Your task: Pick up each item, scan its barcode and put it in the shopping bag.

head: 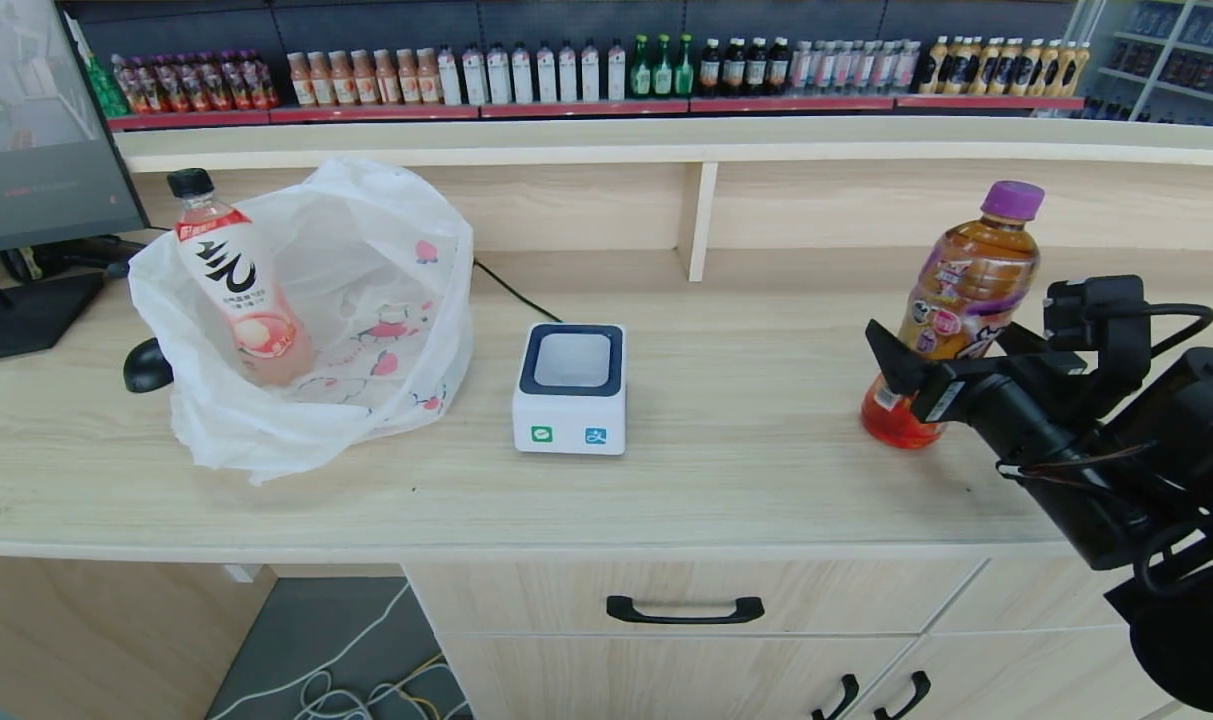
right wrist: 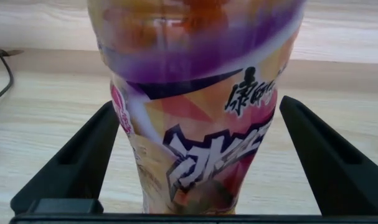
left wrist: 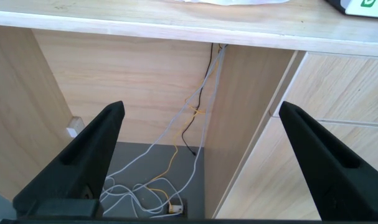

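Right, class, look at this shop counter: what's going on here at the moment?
A robot is working a checkout. Its right gripper is open around a purple-capped tea bottle on the counter, with a finger on each side. The bottle has not yet been lifted or scanned. The scanner sits mid-counter. A pink drink bottle is already in the shopping bag. The left gripper hangs open below the counter edge.

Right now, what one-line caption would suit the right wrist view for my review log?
Right gripper, fingers open, flanking the lower body of an upright purple-labelled drink bottle on the wooden counter.
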